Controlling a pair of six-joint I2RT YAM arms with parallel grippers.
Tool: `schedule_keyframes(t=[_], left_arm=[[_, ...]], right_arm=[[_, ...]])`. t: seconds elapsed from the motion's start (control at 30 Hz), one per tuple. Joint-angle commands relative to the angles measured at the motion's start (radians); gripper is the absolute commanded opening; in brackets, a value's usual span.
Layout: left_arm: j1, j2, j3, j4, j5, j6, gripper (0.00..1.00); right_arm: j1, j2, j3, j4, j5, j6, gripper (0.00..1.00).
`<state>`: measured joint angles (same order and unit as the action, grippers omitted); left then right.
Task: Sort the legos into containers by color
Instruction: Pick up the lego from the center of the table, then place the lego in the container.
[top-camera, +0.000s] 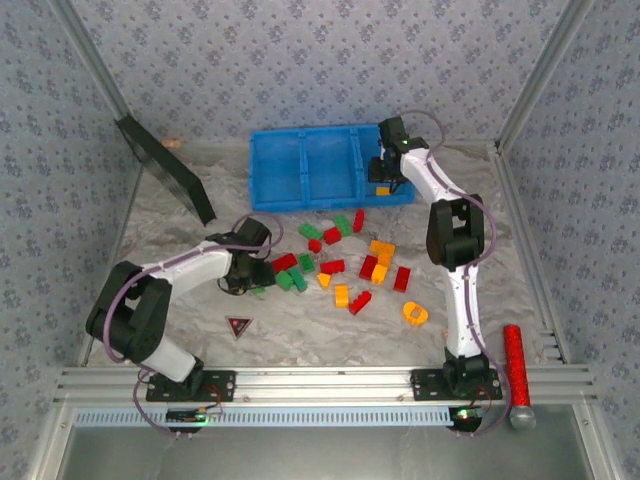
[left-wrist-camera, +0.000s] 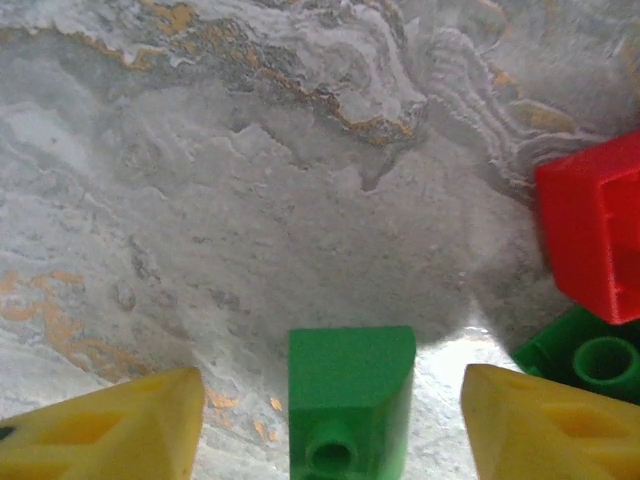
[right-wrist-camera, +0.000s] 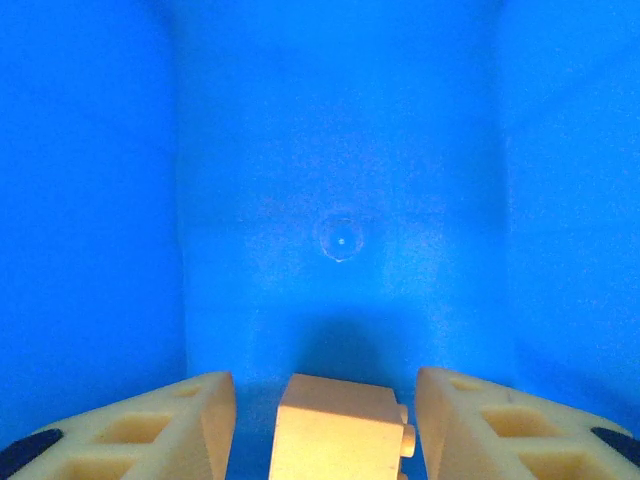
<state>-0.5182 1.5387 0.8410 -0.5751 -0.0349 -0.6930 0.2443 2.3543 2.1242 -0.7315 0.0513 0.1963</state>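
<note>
Red, green and orange-yellow legos (top-camera: 340, 265) lie scattered over the middle of the table. My left gripper (top-camera: 258, 287) is low at the pile's left edge. In the left wrist view it (left-wrist-camera: 335, 425) stands open around a green brick (left-wrist-camera: 350, 390), with a gap on each side. A red brick (left-wrist-camera: 592, 235) and another green one (left-wrist-camera: 590, 360) lie just to the right. My right gripper (top-camera: 385, 182) is over the right compartment of the blue bin (top-camera: 305, 165). It (right-wrist-camera: 322, 405) is open, and an orange-yellow brick (right-wrist-camera: 340, 430) lies below the fingers on the blue floor (right-wrist-camera: 340, 150).
A black flat panel (top-camera: 165, 165) leans at the back left. A red-black triangle sticker (top-camera: 238, 326) lies near the left arm's base. A red cylinder with a grey end (top-camera: 517, 365) rests on the right rail. Metal frame rails border the table.
</note>
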Motion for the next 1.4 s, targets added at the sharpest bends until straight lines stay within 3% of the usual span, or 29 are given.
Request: schedule_keyframes(t=[0.0, 0.27, 0.4, 0.6, 0.93, 1.2, 1.37], left_arm=[[-0.006, 0.02, 0.006, -0.023, -0.013, -0.015, 0.63], [-0.009, 0.046, -0.013, 0.004, -0.01, -0.022, 0.49], [-0.011, 0.054, -0.007, 0.01, -0.015, -0.017, 0.36], [-0.011, 0.069, 0.052, -0.024, -0.005, 0.024, 0.24], [-0.006, 0.058, 0.425, -0.175, -0.087, 0.163, 0.21], [0.011, 0.228, 0.772, -0.141, -0.171, 0.267, 0.2], [0.038, 0.385, 0.923, -0.111, -0.192, 0.299, 0.19]], right_arm=[[0.013, -0.103, -0.011, -0.035, -0.014, -0.032, 0.52], [0.019, -0.312, -0.178, -0.049, 0.023, -0.052, 0.53], [0.016, -0.469, -0.354, -0.078, 0.036, -0.032, 0.56], [0.015, -0.725, -0.657, -0.121, 0.012, 0.04, 0.64], [0.027, -1.058, -1.06, -0.177, -0.124, 0.231, 0.88], [0.041, -1.219, -1.311, -0.118, -0.199, 0.47, 0.9], [0.079, -1.265, -1.396, -0.137, -0.169, 0.546, 0.9]])
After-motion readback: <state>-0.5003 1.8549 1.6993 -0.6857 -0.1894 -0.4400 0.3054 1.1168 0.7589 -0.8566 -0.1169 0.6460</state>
